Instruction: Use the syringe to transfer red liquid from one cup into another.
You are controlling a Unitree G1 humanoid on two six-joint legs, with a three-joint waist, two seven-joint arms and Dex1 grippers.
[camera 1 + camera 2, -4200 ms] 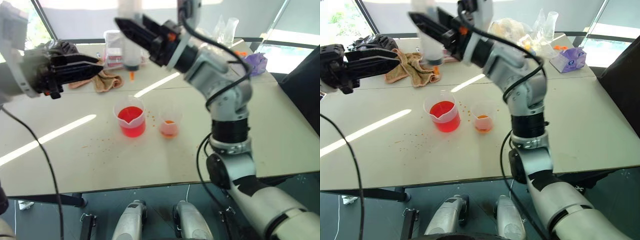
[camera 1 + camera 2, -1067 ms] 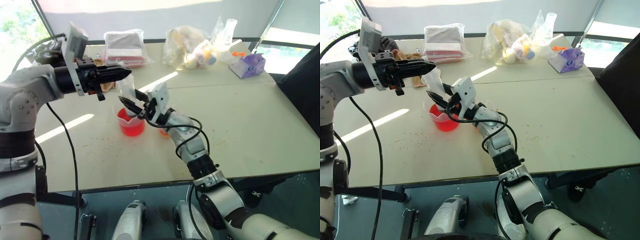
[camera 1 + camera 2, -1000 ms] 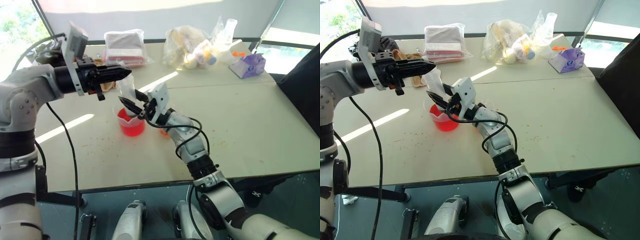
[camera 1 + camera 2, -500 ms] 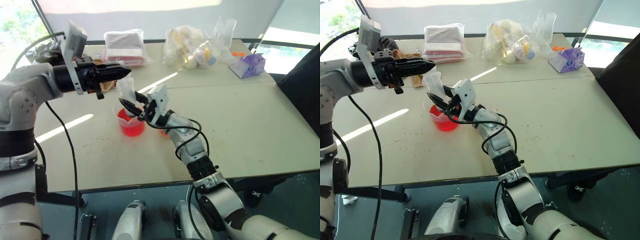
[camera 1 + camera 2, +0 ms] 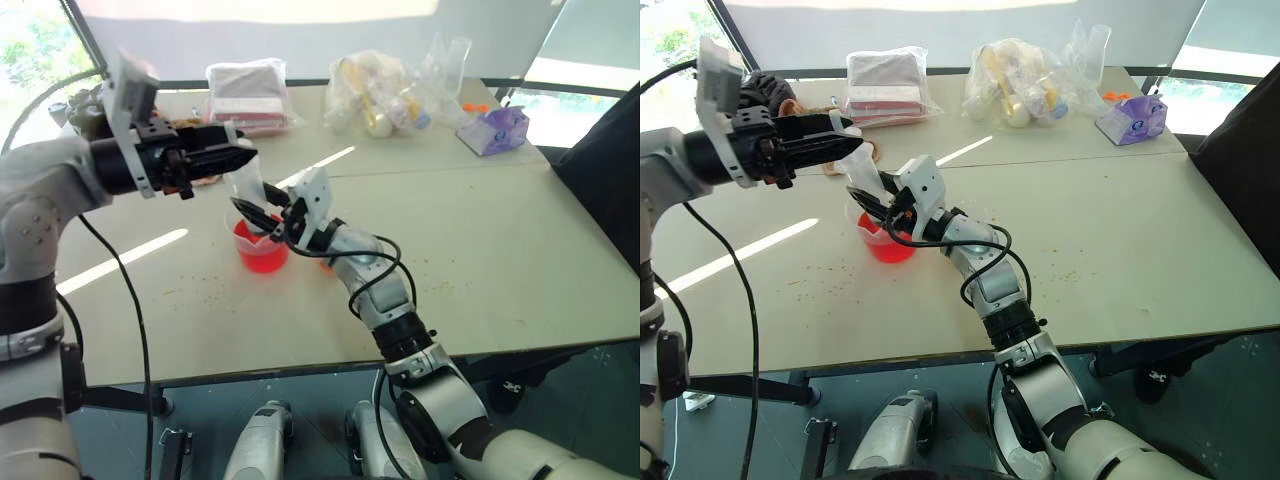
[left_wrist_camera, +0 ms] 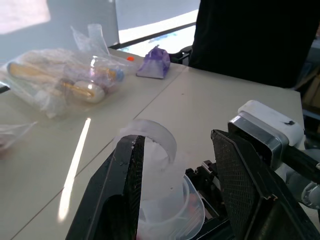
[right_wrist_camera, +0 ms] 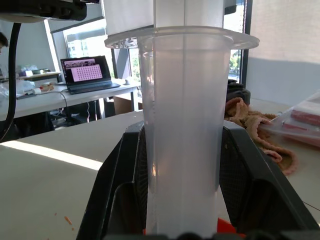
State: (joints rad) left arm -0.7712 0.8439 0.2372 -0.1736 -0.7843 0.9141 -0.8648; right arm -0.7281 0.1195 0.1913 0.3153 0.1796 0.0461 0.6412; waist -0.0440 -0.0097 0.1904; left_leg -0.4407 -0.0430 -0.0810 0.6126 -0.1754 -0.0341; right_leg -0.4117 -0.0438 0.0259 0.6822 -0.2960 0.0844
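The syringe (image 5: 247, 186) stands upright with its lower end in the larger cup (image 5: 262, 252), which holds red liquid (image 5: 884, 246). My right gripper (image 5: 258, 212) is shut on the syringe's clear barrel (image 7: 182, 100) just above the cup's rim. At the level of the plunger's round top (image 6: 150, 132) my left gripper (image 5: 242, 155) is open. That top sits between its fingers, close to one pad (image 6: 131, 165). The smaller cup (image 5: 323, 264) stands to the right of the red one, mostly hidden behind my right forearm.
Along the table's far side lie a bag of folded cloth (image 5: 243, 92), a clear bag of bottles (image 5: 385, 95), a purple tissue pack (image 5: 497, 130) and a brown rag (image 5: 795, 105). Orange specks dot the table (image 5: 480, 260) near the cups.
My left gripper has opened around the plunger's top, which it was clear of before, and has edged slightly right. The right gripper and the syringe have come down to the red cup.
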